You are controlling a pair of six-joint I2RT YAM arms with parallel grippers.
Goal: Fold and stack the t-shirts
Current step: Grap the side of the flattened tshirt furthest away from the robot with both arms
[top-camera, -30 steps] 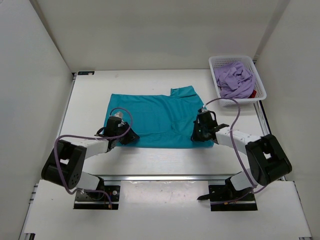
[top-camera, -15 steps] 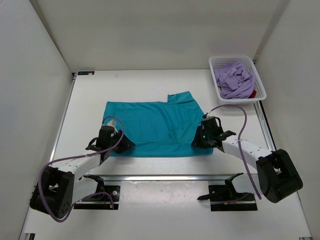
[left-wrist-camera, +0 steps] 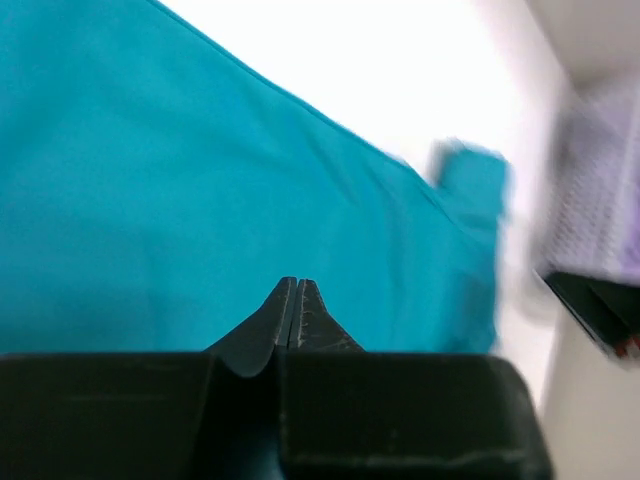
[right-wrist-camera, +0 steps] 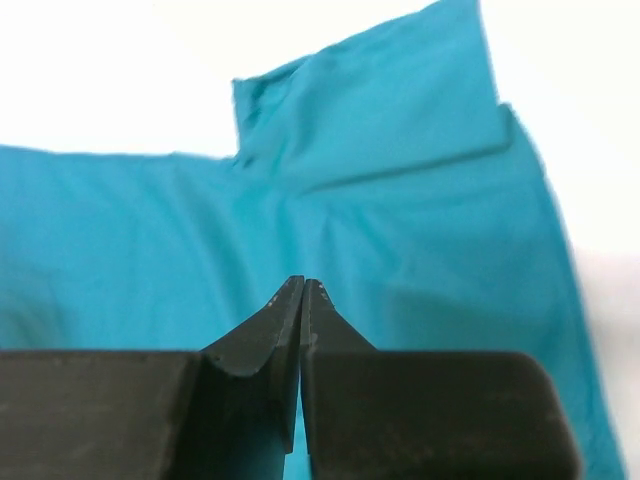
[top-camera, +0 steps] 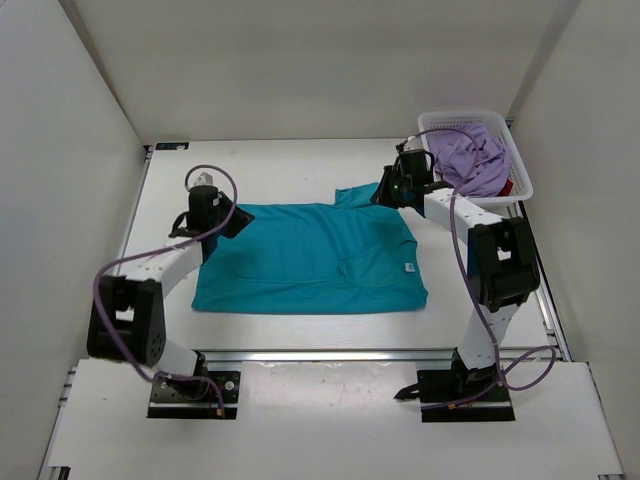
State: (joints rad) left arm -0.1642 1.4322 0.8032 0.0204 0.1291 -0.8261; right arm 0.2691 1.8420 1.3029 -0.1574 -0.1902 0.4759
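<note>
The teal t-shirt [top-camera: 310, 260] lies spread flat on the white table, one sleeve [top-camera: 362, 193] pointing to the far right. My left gripper [top-camera: 230, 219] is at the shirt's far left corner. Its jaws [left-wrist-camera: 294, 284] are pressed together over the teal cloth [left-wrist-camera: 200, 180], with nothing seen between them. My right gripper [top-camera: 384, 193] is at the far right sleeve, jaws [right-wrist-camera: 303, 284] likewise shut and empty above the teal cloth [right-wrist-camera: 400, 200]. The lavender t-shirt [top-camera: 468, 160] is bunched in the basket. A bit of the dark red t-shirt [top-camera: 507, 187] shows under it.
The white mesh basket [top-camera: 522, 170] stands at the far right corner, just to the right of my right gripper. White walls close in the table on the left, back and right. A metal rail [top-camera: 330, 352] runs along the near edge.
Both arms have swung from the shirt's near corners to its far corners. The shirt's outline has shifted a little. Both grippers opened briefly and are shut again.
</note>
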